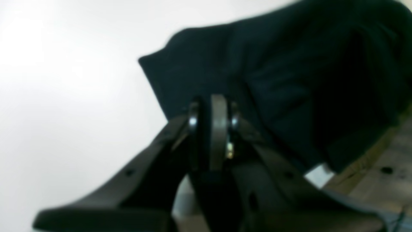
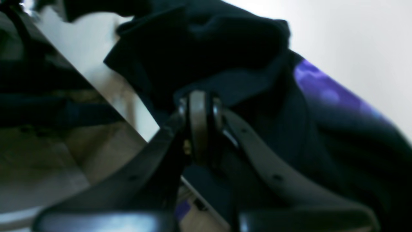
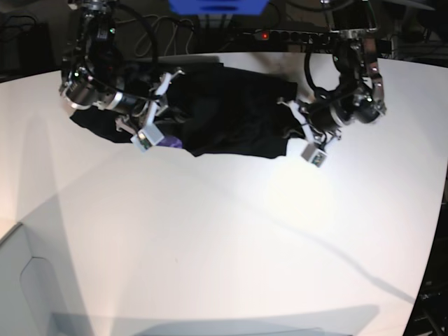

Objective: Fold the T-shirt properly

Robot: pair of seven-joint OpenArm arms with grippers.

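The black T-shirt (image 3: 234,112) lies crumpled at the far edge of the white table (image 3: 224,238). In the left wrist view the T-shirt (image 1: 289,74) rises behind my left gripper (image 1: 210,106), whose fingers are shut on its near edge. My left gripper (image 3: 288,113) is at the shirt's right end in the base view. My right gripper (image 2: 200,100) is shut with a fold of the T-shirt (image 2: 209,45) bunched over its tips, next to a purple patch (image 2: 322,87). That right gripper (image 3: 171,108) is at the shirt's left end.
The table's far edge runs close behind both grippers, with wooden floor (image 1: 379,167) below it. A power strip (image 3: 287,31), cables and a blue box (image 3: 217,5) stand behind the table. Bare white tabletop stretches toward the front.
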